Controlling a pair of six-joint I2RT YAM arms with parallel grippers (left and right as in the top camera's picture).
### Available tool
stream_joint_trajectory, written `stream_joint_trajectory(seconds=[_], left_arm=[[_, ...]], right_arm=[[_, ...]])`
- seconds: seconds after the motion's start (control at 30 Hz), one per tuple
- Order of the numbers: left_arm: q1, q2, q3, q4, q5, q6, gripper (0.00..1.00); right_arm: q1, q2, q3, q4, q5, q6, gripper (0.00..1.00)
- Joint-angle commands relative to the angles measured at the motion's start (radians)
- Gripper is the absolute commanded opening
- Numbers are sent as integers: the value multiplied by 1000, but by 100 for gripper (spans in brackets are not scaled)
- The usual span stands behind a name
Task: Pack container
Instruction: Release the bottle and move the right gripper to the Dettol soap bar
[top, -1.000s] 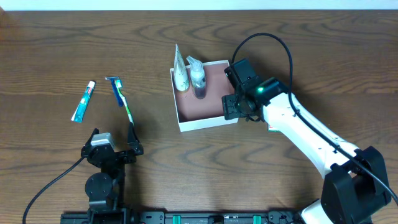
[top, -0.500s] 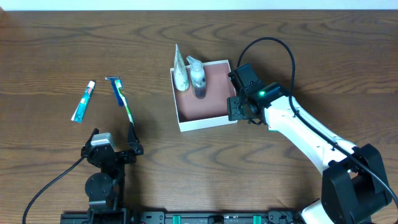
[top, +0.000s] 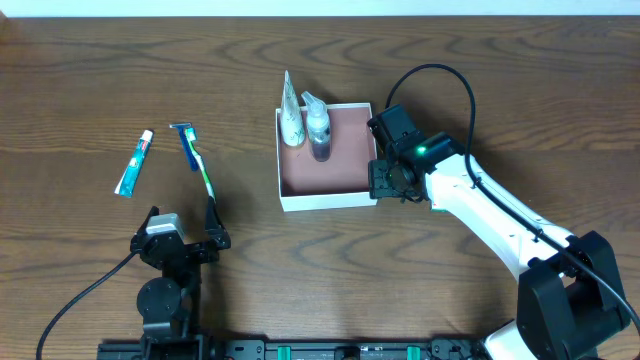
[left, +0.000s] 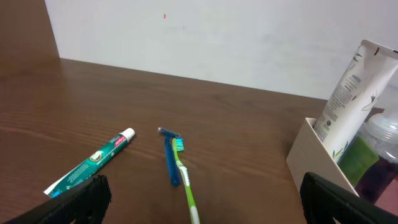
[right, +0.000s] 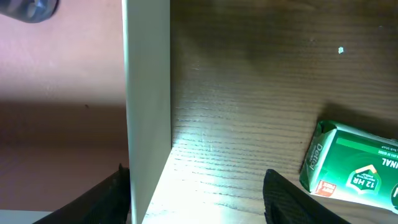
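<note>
The container (top: 330, 201) is a shallow white-walled box with a pink floor, at the table's middle. A white tube (top: 290, 110) and a clear bottle (top: 318, 128) stand in its far left corner. My right gripper (top: 381, 180) is open and straddles the container's right wall (right: 147, 93): one finger is inside, the other outside (right: 196, 186). A green soap box (right: 354, 168) lies just outside that wall. My left gripper (top: 182, 218) is open and empty near the front edge (left: 202, 199).
A toothpaste tube (top: 134, 162), a blue razor (top: 186, 145) and a green toothbrush (top: 204, 172) lie on the wood at the left. They also show in the left wrist view: toothpaste (left: 90, 163), razor (left: 169, 155), toothbrush (left: 185, 180).
The right gripper moved slightly toward the front at the container's right wall. The container turned from tilted to square with the table. The left arm has not moved.
</note>
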Motion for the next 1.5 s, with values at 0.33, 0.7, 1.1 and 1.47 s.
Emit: stream_joint_trajectory(seconds=[0.33, 0.7, 1.1, 1.47], left_arm=[[2, -6, -22, -35, -8, 17, 98], [2, -6, -22, -35, -9, 17, 98], [2, -6, -22, -35, -8, 17, 98], [2, -6, -22, -35, -9, 17, 98]], right_arm=[[0, -20, 149, -23, -5, -39, 70], [-166, -121, 290, -297, -4, 61, 89], [-302, -119, 81, -342, -31, 467, 99], [-303, -119, -212, -31, -38, 827, 99]])
